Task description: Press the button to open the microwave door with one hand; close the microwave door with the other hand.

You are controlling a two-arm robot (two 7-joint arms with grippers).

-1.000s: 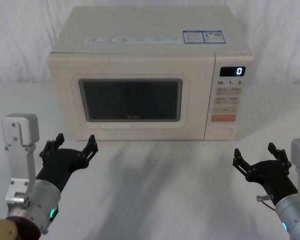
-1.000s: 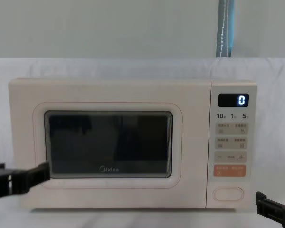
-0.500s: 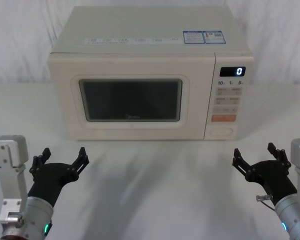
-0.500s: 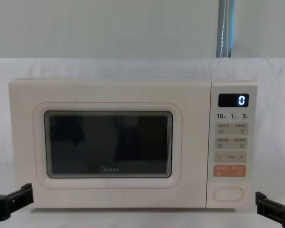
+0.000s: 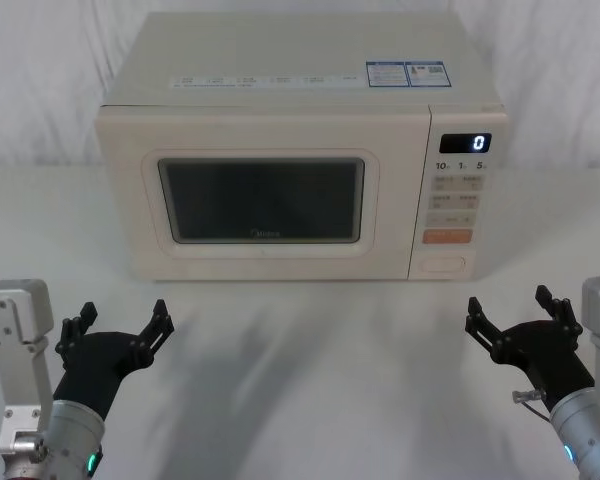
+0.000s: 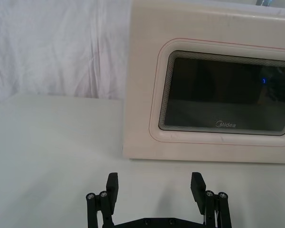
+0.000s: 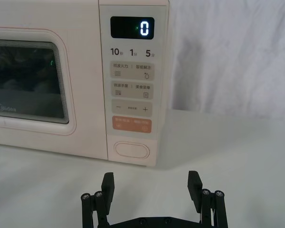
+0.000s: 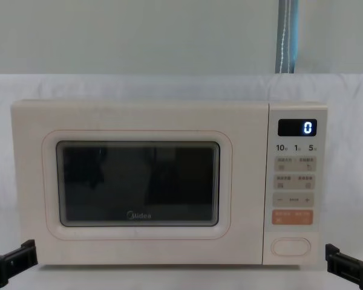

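Microwave point(image 5: 280, 150) sits at 12 o'clock on the table, heavy and rigid. Its door point(image 5: 260, 200) is shut, stiff and smooth; push its flat frame. Button point(image 5: 443, 265) at 1 o'clock needs firm fingertip pressure. Left gripper point(image 5: 115, 322) and right gripper point(image 5: 518, 312) hang spread, empty.

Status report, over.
Left pincer open, low before microwave door. Right pincer open, short of button. Door shut. Nothing between.

left gripper point(image 5: 115, 325) and right gripper point(image 5: 520, 312) hover low at either side — both with fingers spread apart.
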